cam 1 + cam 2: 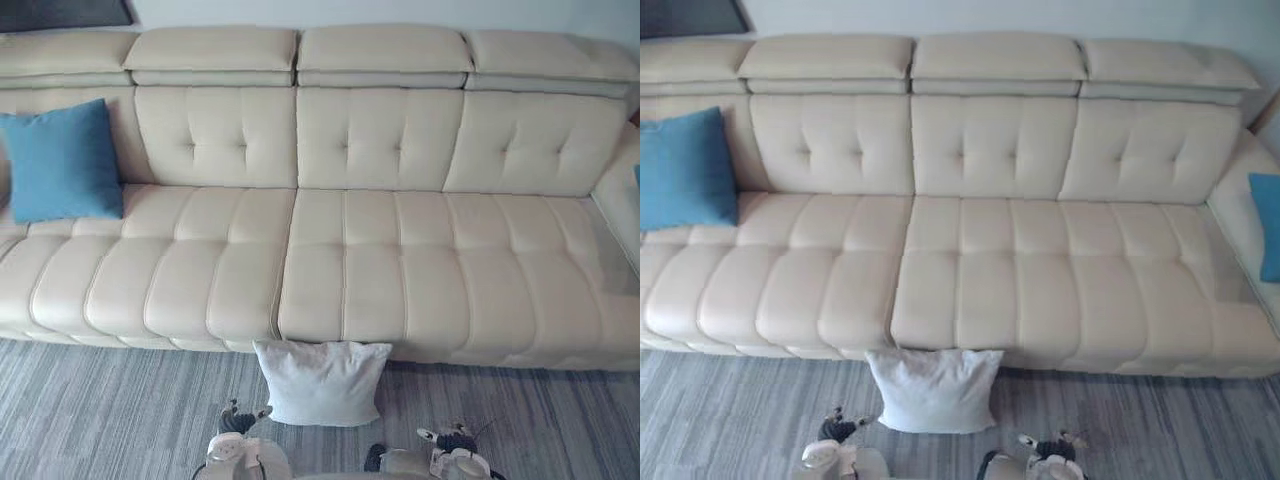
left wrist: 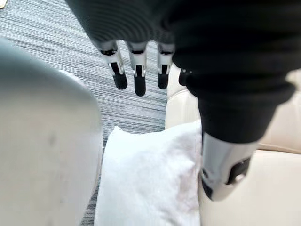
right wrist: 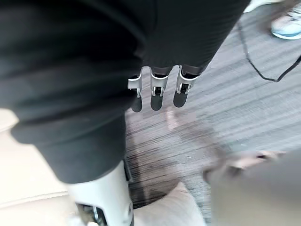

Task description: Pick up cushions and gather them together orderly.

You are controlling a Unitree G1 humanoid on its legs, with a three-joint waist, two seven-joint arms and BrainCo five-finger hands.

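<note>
A white cushion (image 1: 322,382) stands on the grey carpet, leaning against the front of the cream sofa (image 1: 350,270). A blue cushion (image 1: 60,160) rests upright against the sofa's back at the far left. Another blue cushion (image 1: 1268,225) lies on the sofa's right end. My left hand (image 1: 237,420) hangs low, just left of the white cushion, open and holding nothing; its straight fingers (image 2: 136,70) point over the carpet left of the white cushion (image 2: 150,179). My right hand (image 1: 455,440) is low to the cushion's right, open and holding nothing, its fingers (image 3: 157,92) straight.
The sofa's seat between the blue cushions is bare. Grey striped carpet (image 1: 100,410) runs along the sofa's front. A person's shoe (image 3: 287,26) shows on the carpet in the right wrist view.
</note>
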